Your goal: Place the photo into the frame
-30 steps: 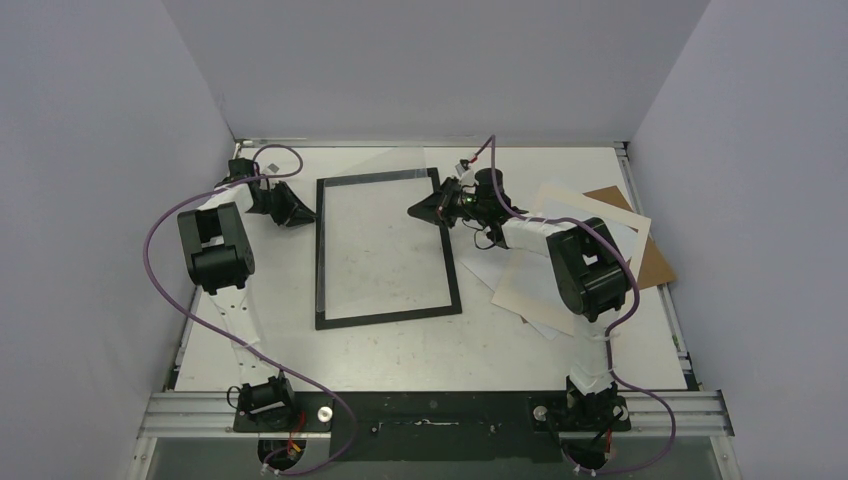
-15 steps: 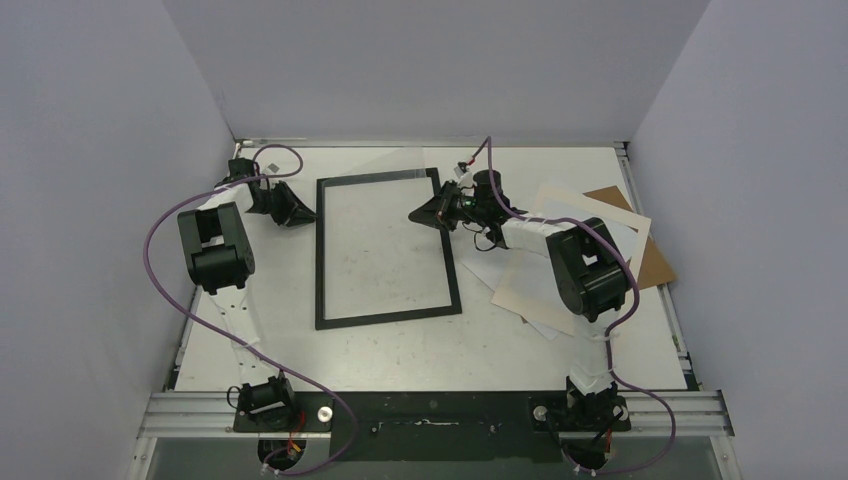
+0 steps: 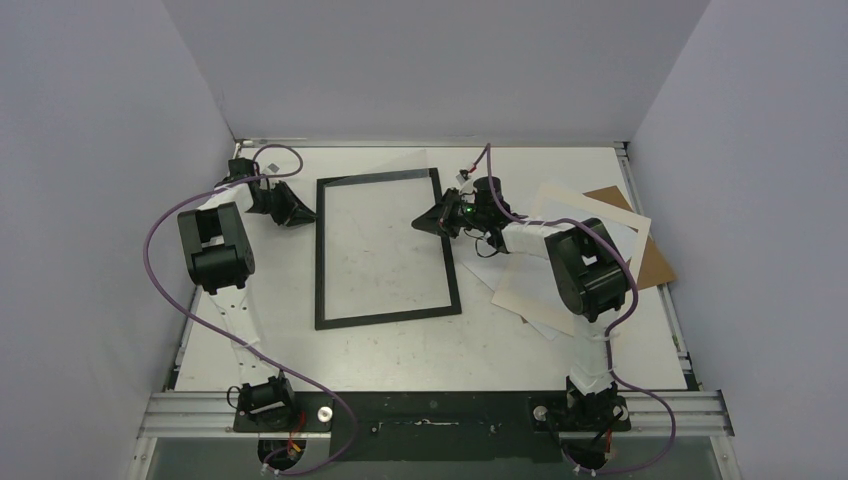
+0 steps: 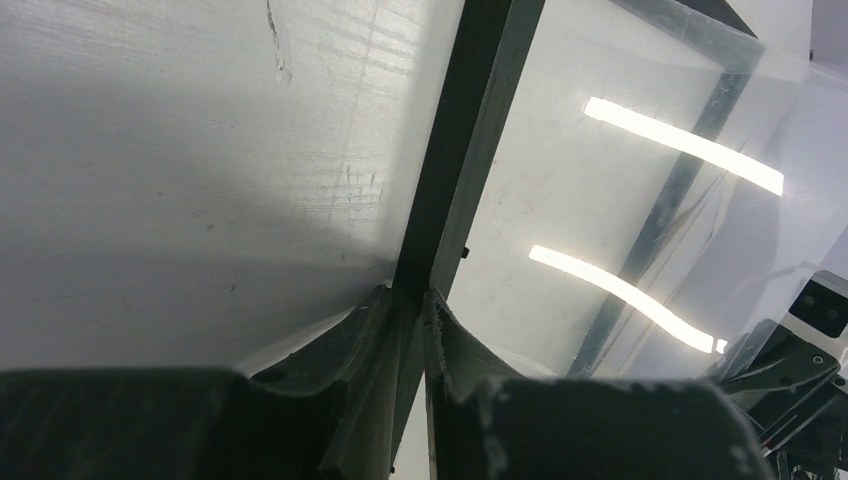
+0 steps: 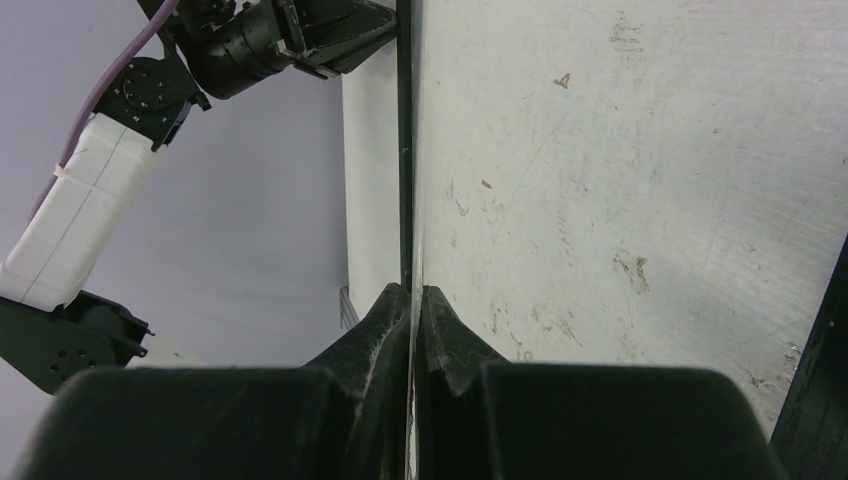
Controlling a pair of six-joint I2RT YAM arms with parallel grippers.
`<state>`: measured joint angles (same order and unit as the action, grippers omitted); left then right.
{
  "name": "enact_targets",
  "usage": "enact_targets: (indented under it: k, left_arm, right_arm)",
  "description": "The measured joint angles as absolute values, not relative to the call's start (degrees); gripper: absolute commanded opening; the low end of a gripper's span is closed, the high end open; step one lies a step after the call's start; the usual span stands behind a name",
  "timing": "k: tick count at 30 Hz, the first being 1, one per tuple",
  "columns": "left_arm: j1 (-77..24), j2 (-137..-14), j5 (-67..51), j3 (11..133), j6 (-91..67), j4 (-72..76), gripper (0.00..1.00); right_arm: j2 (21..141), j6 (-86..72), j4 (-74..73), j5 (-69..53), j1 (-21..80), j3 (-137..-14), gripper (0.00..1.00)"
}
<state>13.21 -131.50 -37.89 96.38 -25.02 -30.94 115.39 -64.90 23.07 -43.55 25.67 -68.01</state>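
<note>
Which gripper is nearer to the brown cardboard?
Right. The right gripper, pinching the clear sheet by the frame's right rail, sits left of the brown cardboard; the left gripper is farther left, clamped on the frame's left rail.

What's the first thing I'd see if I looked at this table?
A thin black frame lies in the middle of the table, with a robot arm pinching at each side. The left fingers clamp its left bar, and the right fingers hold a clear sheet by its edge. On the right, a cream mat lies over brown cardboard.
</note>
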Motion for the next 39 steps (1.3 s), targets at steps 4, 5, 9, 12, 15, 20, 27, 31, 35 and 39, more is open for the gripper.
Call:
enact_targets:
  k: [4, 5, 9, 12, 15, 20, 27, 31, 35, 39]
  left_arm:
    - [13.21, -131.50, -37.89, 96.40, -25.02, -30.94, 0.12]
    - [13.21, -131.52, -37.89, 96.40, -25.02, -30.94, 0.12]
    - [13.21, -131.52, -37.95, 96.42, -25.02, -30.96, 0.12]
    - [13.21, -131.66, -38.09, 96.53, -25.02, -31.03, 0.12]
    - [13.23, -131.72, -38.22, 96.64, -25.02, -31.05, 0.12]
    - [13.23, -131.81, -38.24, 96.79, -25.02, -31.14, 0.13]
    - [13.23, -131.83, -38.06, 96.84, -24.99, -31.27, 0.18]
    - [13.23, -131.94, -37.67, 97.12, -24.73, -31.79, 0.22]
    - [13.21, -131.96, -37.43, 97.36, -24.56, -31.99, 0.27]
    - [13.17, -131.96, -37.39, 97.69, -24.56, -32.34, 0.31]
  right_arm:
    - [115.39, -64.23, 22.90, -43.48, 25.67, -68.01, 0.00]
    - [115.39, -64.01, 22.90, -43.48, 25.67, -68.01, 0.00]
    - [115.48, -63.44, 23.11, -43.53, 25.69, -68.01, 0.00]
    - [116.11, -62.98, 23.53, -43.59, 25.69, -68.03, 0.00]
    - [117.16, -62.52, 23.53, -43.57, 25.69, -68.03, 0.02]
    - [118.45, -62.22, 23.22, -43.57, 25.67, -68.03, 0.18]
    - [118.63, -59.33, 17.74, -43.53, 26.81, -69.58, 0.45]
    - [118.63, -55.64, 10.68, -42.54, 27.05, -73.28, 0.59]
    - [118.63, -52.62, 5.65, -40.97, 27.09, -76.05, 0.62]
    - [118.63, -49.80, -0.82, -39.20, 27.09, -78.11, 0.69]
